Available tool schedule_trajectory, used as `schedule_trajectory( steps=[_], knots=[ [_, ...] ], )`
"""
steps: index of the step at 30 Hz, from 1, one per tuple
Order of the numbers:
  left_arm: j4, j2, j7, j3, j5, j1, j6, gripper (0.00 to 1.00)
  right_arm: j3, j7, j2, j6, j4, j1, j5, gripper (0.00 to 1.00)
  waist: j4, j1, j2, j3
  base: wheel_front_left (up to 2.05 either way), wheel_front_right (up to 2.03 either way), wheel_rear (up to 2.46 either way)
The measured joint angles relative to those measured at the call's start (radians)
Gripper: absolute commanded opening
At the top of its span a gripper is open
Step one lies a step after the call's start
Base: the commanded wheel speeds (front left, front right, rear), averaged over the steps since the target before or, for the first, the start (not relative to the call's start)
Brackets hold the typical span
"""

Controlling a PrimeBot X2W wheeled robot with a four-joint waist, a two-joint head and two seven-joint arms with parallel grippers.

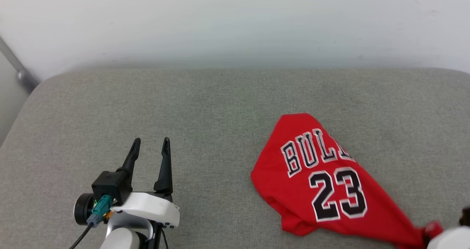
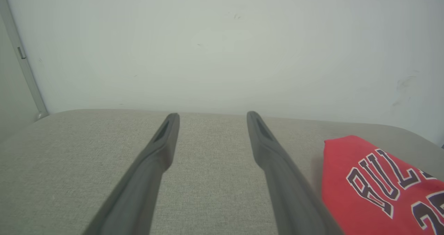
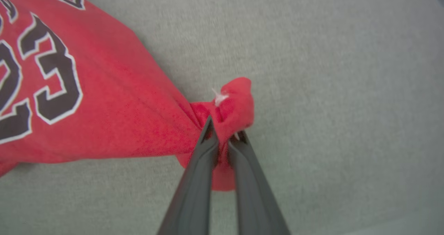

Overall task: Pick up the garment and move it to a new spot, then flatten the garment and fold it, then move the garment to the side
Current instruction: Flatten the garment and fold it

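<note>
The shirt [image 1: 323, 179] looks light, soft and floppy. The right gripper [image 3: 223, 129] has its fingers closed on a bunched corner; the left gripper [image 1: 151, 141] has its fingers open, free for another edge.

The red garment [image 1: 293, 201], black "BULL" and 23 face up, lies rumpled on the grey cushion [image 1: 183, 105], one corner bunched tight.
</note>
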Motion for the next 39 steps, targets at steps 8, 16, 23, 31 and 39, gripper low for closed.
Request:
schedule_trajectory(
  steps=[8, 16, 23, 31, 39],
  knots=[
    [0.003, 0.006, 0.01, -0.003, -0.009, 0.02, 0.004, 1.0, 0.019, -0.115, 0.006, 0.0, 0.167, 0.077, 0.127, 1.0, -0.011, 0.0, 0.0, -0.016, 0.0, 0.0, 0.0],
    [0.002, 0.006, 0.015, -0.017, -0.011, 0.029, 0.008, 1.0, -0.01, -0.28, 0.007, 0.0, 0.151, -0.081, 0.104, 1.0, -0.001, 0.0, 0.0, -0.036, 0.0, 0.0, 0.0],
    [-0.011, 0.005, 0.016, -0.031, -0.007, -0.003, 0.0, 1.0, 0.098, -0.067, -0.076, 0.0, 0.271, -0.256, 0.122, 1.0, 0.017, 0.0, 0.0, 0.01, 0.0, 0.0, 0.0],
    [-0.005, -0.01, 0.002, -0.04, 0.0, -0.063, -0.019, 1.0, 0.184, 0.193, -0.115, 0.0, 0.372, -0.374, 0.153, 1.0, 0.048, 0.0, 0.0, 0.101, 0.0, 0.0, 0.0],
    [0.018, -0.02, -0.008, -0.034, -0.001, -0.083, -0.03, 1.0, 0.21, 0.26, -0.131, 0.0, 0.41, -0.41, 0.156, 0.0, 0.073, 0.0, 0.0, 0.143, 0.0, 0.0, 0.0]
  ],
)
